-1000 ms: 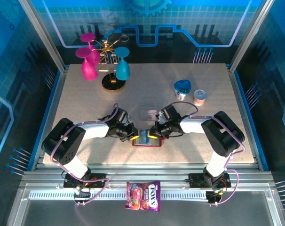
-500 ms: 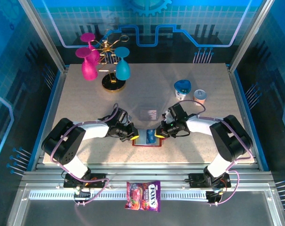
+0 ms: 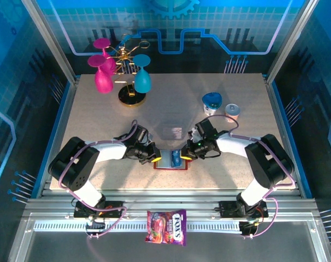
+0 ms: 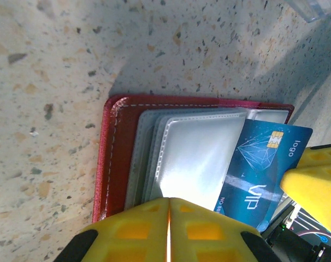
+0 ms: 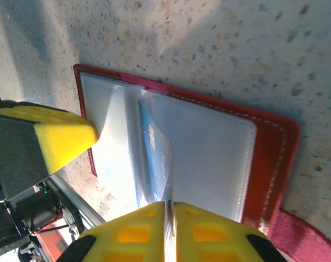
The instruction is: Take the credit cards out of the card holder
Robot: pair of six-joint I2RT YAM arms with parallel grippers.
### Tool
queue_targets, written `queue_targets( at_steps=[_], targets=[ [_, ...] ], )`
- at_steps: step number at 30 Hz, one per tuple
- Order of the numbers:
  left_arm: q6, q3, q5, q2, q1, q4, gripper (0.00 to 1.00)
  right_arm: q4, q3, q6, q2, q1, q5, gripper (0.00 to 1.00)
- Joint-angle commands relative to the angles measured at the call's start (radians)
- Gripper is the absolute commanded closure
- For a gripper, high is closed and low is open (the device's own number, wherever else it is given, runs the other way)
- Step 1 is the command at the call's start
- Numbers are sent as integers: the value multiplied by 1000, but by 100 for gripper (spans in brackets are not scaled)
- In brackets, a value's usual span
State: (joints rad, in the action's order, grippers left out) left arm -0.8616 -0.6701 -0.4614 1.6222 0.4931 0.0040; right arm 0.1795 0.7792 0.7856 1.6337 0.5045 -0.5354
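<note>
Both arms are folded low over the table (image 3: 100, 109), elbows pushed out toward its near corners and forearms reaching in toward each other, so the two wrists almost meet near the front edge. Between them the red card holder (image 3: 168, 166) lies open and flat, grey inner pockets facing up. The left gripper (image 3: 156, 158) comes in from the left with its yellow pads pressed together, barely a seam between them, right at the edge of a silvery pocket; I cannot tell whether it pinches that pocket or just bears down on it. The right gripper (image 3: 185, 155) comes in from the opposite side at a slight angle, its pads all but together. A thin edge runs into the seam between them, and from here it looks like the blue credit card (image 4: 264, 164) is clamped there. That card sticks partway out of the pockets, slanted toward the right gripper, its chip and printing in plain sight. A clear plastic tray stands on the table just beyond the holder, apart from both grippers.
</note>
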Motion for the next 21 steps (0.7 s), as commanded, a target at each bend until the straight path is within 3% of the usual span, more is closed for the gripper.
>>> queue_targets(
  at_steps=[1,11,21],
  targets=[
    [10,18,-1,-2,3,-52,90,-17,15,37,9,22,-18,85],
    [10,15,-6,4,4,-46,90,14,9,43,-9,35,15,85],
    [6,17,-5,-8,3,-49,90,39,15,27,-14,37,34,92]
  ],
)
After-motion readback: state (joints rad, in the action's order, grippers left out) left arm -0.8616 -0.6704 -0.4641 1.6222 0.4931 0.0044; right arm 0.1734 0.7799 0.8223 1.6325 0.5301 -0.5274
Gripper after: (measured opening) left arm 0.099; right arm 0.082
